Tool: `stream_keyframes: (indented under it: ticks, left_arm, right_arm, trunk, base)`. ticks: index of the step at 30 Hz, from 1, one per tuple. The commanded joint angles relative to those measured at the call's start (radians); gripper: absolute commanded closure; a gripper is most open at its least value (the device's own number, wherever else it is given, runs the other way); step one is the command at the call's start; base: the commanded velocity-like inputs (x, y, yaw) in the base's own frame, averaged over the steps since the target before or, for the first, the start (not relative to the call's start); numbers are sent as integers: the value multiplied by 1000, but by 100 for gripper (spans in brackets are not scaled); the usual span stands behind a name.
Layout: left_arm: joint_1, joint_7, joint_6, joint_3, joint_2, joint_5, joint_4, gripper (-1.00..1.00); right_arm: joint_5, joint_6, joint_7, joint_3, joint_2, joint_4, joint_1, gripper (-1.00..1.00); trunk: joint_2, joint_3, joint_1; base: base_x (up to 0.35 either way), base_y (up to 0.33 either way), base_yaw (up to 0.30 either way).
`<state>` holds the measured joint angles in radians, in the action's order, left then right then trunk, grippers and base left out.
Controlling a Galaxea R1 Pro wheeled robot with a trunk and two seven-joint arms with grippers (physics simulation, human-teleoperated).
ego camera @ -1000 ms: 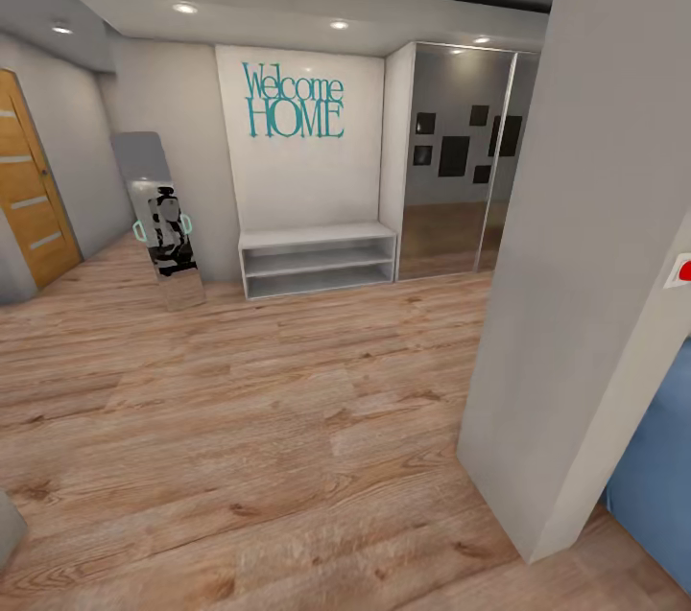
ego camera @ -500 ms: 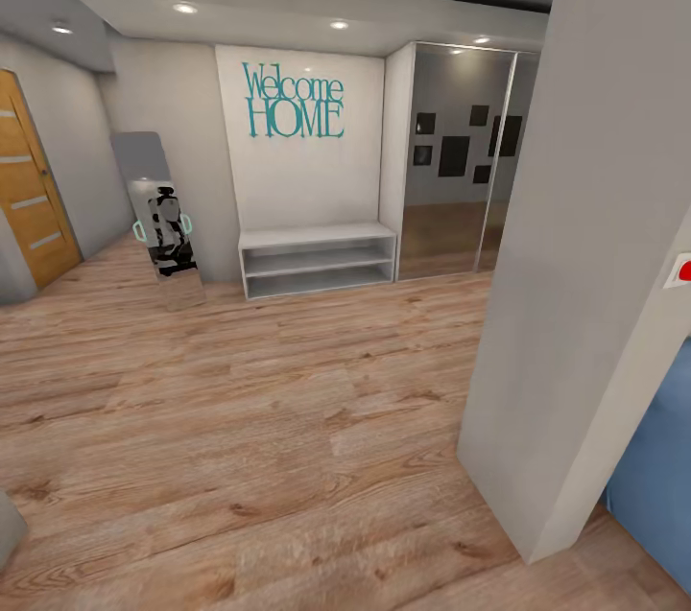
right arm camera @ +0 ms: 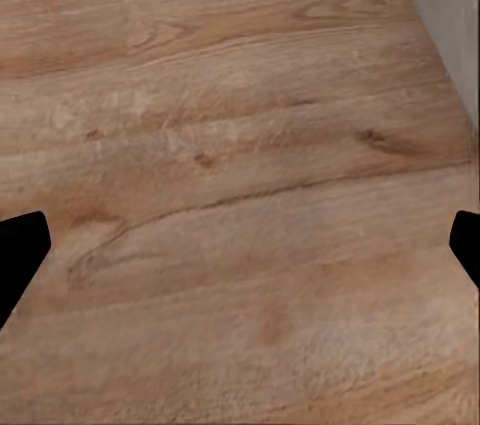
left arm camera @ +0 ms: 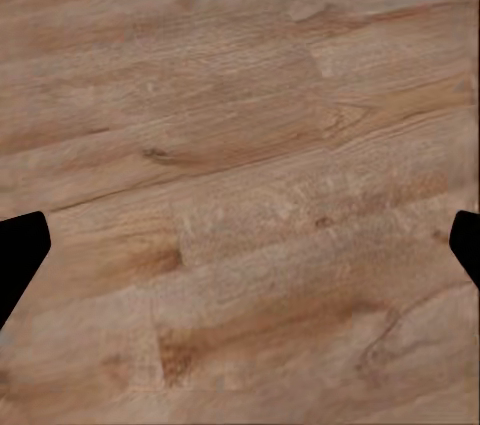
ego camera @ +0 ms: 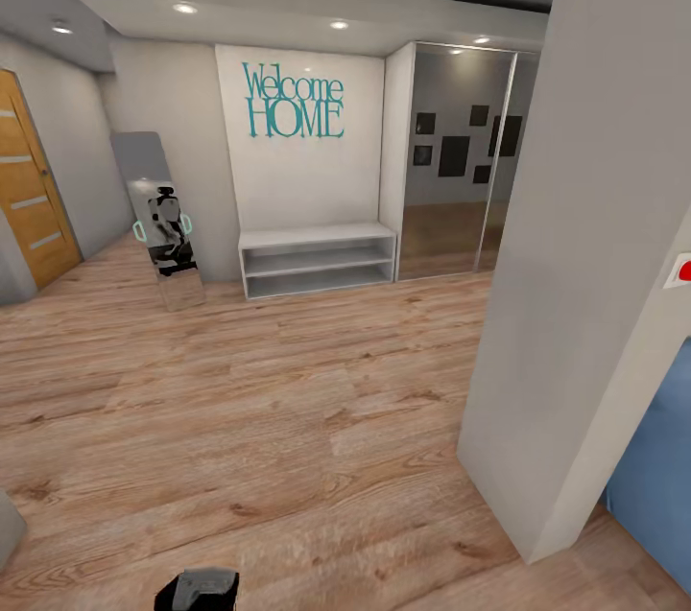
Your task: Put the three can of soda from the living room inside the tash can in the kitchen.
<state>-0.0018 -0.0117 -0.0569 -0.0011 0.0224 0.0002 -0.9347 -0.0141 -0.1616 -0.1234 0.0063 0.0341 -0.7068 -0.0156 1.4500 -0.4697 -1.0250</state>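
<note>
The cans of soda and the tash can are out of view. I stand in an entrance hall on a wood floor (ego camera: 288, 419). In the left wrist view my left gripper (left arm camera: 240, 255) is open, its black fingertips (left arm camera: 20, 255) far apart over bare floorboards with nothing between them. My right gripper (right arm camera: 240, 255) is open too, its fingertips (right arm camera: 20, 250) wide apart above the floor, with a grey wall base (right arm camera: 458, 15) close by. A dark grey part of my arm (ego camera: 197, 589) pokes in at the head view's lower edge.
A grey pillar (ego camera: 566, 285) stands close on the right, with a blue sofa corner (ego camera: 657, 486) behind it. Ahead are a white low shelf (ego camera: 317, 258), a leaning mirror (ego camera: 158, 218), mirrored wardrobe doors (ego camera: 461, 160) and a wooden door (ego camera: 29, 189) at the left.
A dark grey part of my arm has come up into the head view's lower edge. The room and the camera have not moved.
</note>
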Motion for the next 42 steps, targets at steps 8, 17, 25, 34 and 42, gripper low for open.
stream_keyframes:
  ticks: [8, 17, 25, 34, 42]
  left_arm:
    - [21, -1, 82, -4, 1, -5, -372, -100]
    - [55, -66, 33, 0, 22, -7, -457, -100]
    - [62, -148, -139, 2, 31, -12, -299, -100]
    - [61, -152, -155, 4, 31, -7, -247, -100]
    - [60, -152, -156, 4, 29, -10, -226, -100]
  right_arm:
    - [-1, 8, -16, 1, 3, -321, 4, -100]
    - [5, 3, -48, -61, 47, -635, 76, -100]
    - [10, -28, -107, -211, 101, -659, 136, -100]
    - [9, -39, -166, -221, 94, -633, 144, -100]
    - [9, -39, -171, -223, 94, -593, 144, -100]
  trunk:
    - [0, 0, 0]
    - [0, 0, 0]
    - [0, 0, 0]
    - [0, 0, 0]
    - [0, 0, 0]
  base:
    - [0, 0, 0]
    - [0, 0, 0]
    - [0, 0, 0]
    - [0, 0, 0]
    - [0, 0, 0]
